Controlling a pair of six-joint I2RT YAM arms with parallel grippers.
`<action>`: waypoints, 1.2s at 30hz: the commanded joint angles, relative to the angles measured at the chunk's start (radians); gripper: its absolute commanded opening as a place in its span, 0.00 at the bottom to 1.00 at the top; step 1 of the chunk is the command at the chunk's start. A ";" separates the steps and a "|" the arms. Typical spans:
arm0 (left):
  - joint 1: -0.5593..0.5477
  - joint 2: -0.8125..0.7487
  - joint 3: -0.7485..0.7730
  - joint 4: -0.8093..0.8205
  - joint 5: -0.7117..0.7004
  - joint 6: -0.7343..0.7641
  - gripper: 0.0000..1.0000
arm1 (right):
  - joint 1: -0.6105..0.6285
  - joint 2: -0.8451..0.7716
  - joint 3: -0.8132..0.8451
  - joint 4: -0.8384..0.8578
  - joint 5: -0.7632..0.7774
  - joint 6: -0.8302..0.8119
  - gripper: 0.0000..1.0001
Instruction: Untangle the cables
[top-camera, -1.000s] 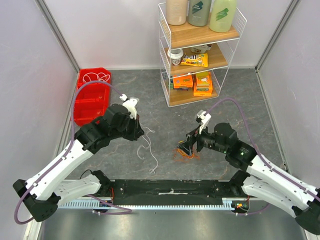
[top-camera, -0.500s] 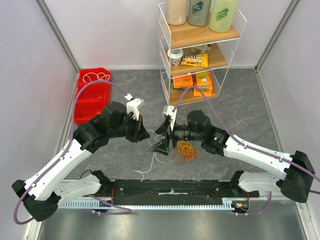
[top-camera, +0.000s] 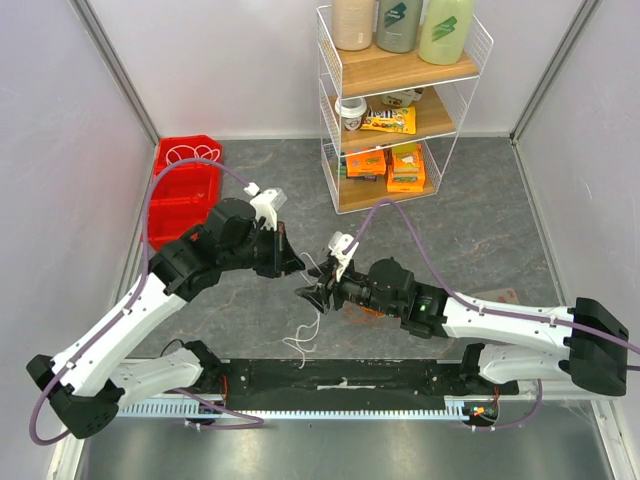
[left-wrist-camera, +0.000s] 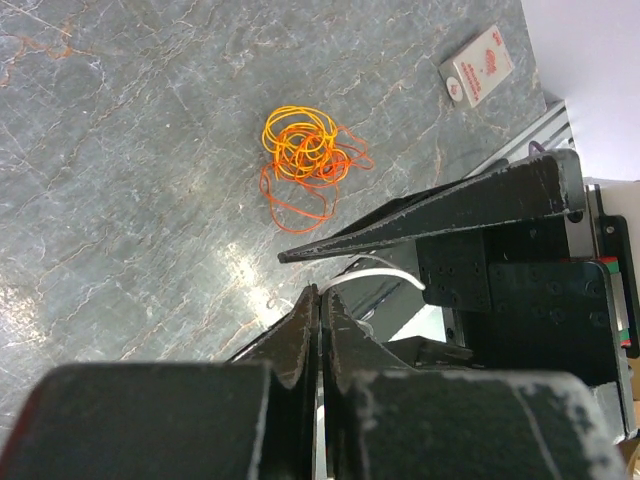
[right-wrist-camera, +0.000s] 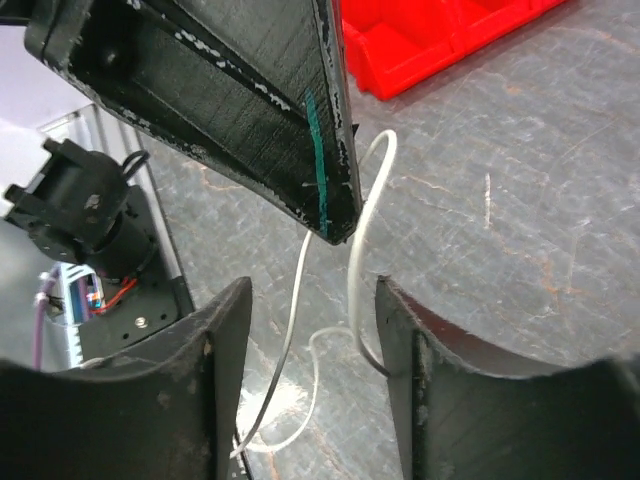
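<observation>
Left gripper is clamped shut on the white cable, which hangs near-vertical from its tips to the table. Right gripper sits just below those tips, jaws apart and empty, straddling the strand, so it's nearest for the pinch. Orange-yellow coil lies loose beyond the left gripper, untouched

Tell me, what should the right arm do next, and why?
Probably close the right end effector on the white cable: its open jaws straddle the strand that hangs from the shut left end effector, so a grip there would let both arms pull it straight.
</observation>
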 joint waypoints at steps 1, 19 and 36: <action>0.003 0.003 0.046 0.047 -0.010 -0.048 0.02 | 0.011 -0.005 -0.006 0.093 0.092 0.015 0.52; 0.011 -0.304 -0.192 0.287 -0.099 0.065 0.81 | -0.189 -0.130 0.072 -0.218 -0.179 0.415 0.00; -0.230 0.045 -0.149 0.393 -0.100 0.202 0.86 | -0.276 -0.093 0.185 -0.376 -0.264 0.605 0.00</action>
